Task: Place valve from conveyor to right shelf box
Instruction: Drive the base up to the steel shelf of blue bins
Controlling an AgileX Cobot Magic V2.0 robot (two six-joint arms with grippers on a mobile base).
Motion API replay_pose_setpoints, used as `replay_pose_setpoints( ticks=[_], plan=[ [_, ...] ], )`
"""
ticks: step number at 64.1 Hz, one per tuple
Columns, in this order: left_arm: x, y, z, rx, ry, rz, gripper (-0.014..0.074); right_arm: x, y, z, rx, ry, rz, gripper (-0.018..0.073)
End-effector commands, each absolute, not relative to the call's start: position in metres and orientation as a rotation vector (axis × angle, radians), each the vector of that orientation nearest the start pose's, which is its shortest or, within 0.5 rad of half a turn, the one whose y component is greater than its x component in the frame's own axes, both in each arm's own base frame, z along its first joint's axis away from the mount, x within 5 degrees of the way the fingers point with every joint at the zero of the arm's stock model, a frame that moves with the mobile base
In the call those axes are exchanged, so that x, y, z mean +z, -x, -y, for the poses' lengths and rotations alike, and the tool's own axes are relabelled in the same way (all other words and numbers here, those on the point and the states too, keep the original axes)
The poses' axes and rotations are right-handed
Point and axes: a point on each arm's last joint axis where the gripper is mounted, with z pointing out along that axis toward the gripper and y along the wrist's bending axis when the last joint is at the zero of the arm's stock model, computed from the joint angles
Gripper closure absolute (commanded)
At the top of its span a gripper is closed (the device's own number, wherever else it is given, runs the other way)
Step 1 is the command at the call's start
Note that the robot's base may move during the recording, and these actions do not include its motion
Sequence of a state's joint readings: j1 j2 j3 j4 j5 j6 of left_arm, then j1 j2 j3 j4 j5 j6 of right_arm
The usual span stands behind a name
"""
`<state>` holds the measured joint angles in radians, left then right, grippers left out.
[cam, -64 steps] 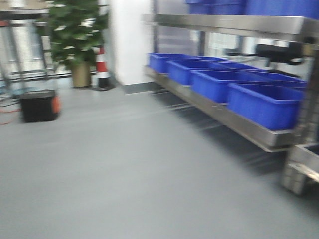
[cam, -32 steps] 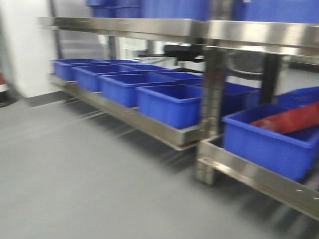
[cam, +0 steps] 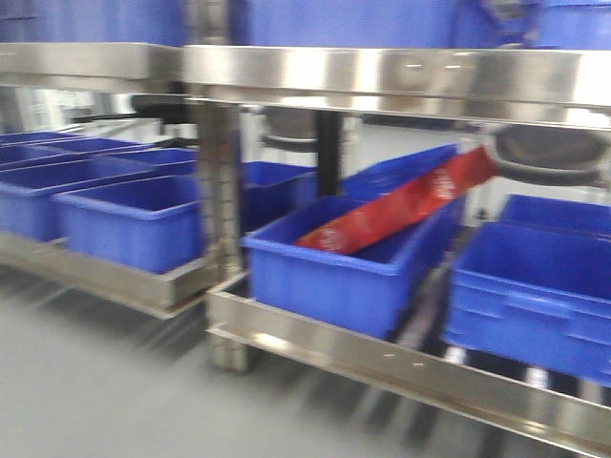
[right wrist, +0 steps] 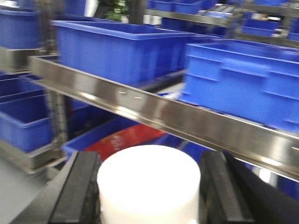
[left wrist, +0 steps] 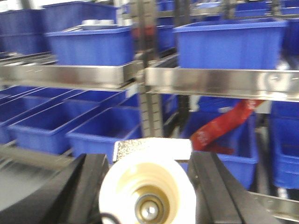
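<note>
Left gripper (left wrist: 148,158): partly closed; both black fingers (left wrist: 91,186) lay against the sides of the valve, so we judged it held.
Valve (left wrist: 147,191): between the left fingers, seen end-on in the left wrist view. We saw a rounded cream face, a metal centre and a silvery block on top.
Right gripper (right wrist: 148,156): closed about as far, with its fingers (right wrist: 74,191) touching a white cylinder on either side.
White cylinder (right wrist: 149,186): upright in the right gripper; we could not tell what part it was.
Shelf (cam: 401,76): steel tiers straight ahead of us, with an upright post left of centre.
Bins (cam: 334,277): blue, open-topped, in rows on every tier we saw.
Red packet (cam: 401,210): it leaned tilted in the lower middle bin, its upper end over the far rim.
Floor (cam: 95,382): grey, below the lowest tier.
Sharpness: all three views were blurred, and we could not read the small detail.
</note>
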<state>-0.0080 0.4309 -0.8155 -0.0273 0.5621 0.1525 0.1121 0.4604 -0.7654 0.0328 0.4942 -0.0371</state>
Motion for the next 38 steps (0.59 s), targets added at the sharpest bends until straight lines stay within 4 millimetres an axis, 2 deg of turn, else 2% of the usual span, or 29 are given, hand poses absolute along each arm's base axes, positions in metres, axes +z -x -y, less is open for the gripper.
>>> replay_pose_setpoints(
  ticks=[1,38],
  plan=[
    [0.4097,-0.0611,0.0025,0.065,-0.116,-1.579,0.0708,0.4014,-0.0745,-0.0094,0.084,0.110,-1.574,0.0717],
    [0.4097,-0.0611,0.0025,0.065,-0.116,-1.579,0.0708,0.4014,-0.0745,-0.0094,0.084,0.110,-1.574,0.0717]
  ],
)
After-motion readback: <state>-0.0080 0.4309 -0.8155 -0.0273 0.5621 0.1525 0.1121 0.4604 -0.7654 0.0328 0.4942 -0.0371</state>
